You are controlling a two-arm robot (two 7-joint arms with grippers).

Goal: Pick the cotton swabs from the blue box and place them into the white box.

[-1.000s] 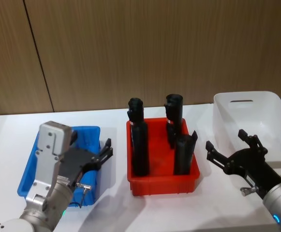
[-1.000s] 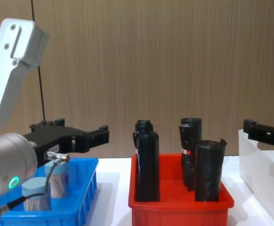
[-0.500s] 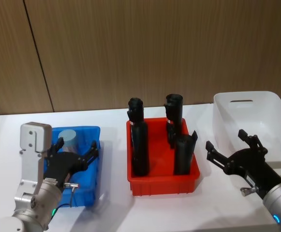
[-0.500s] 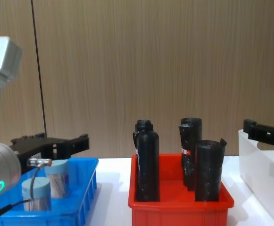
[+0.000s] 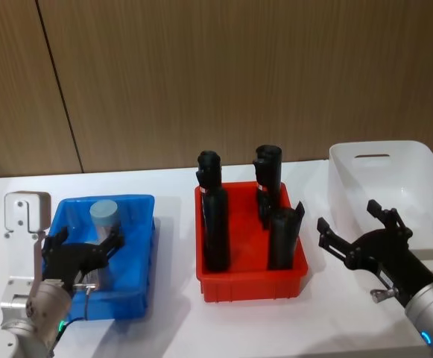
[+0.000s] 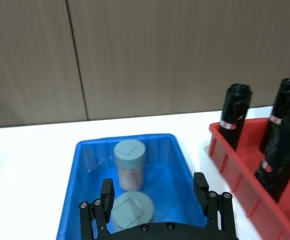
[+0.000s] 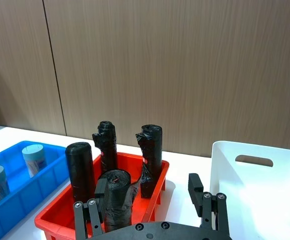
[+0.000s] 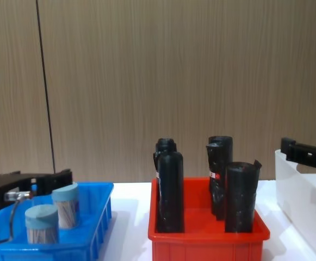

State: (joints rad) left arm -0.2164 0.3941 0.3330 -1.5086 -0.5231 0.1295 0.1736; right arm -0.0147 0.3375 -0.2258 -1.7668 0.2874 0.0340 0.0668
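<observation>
Head view, left tool (image 5: 84,243) spread over blue box (image 5: 142,246), cotton swabs (image 5: 103,215) inside

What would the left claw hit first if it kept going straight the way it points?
Probably the nearer cotton swab jar in the blue box: it sits just ahead of the open left claw, off-centre; depth is hard to judge.

The black rolls (image 6: 234,107) carry small labels (image 6: 227,125), none legible.

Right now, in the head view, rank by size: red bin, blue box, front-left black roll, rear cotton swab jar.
1. Red bin, blue box: look alike.
2. Front-left black roll.
3. Rear cotton swab jar.
</observation>
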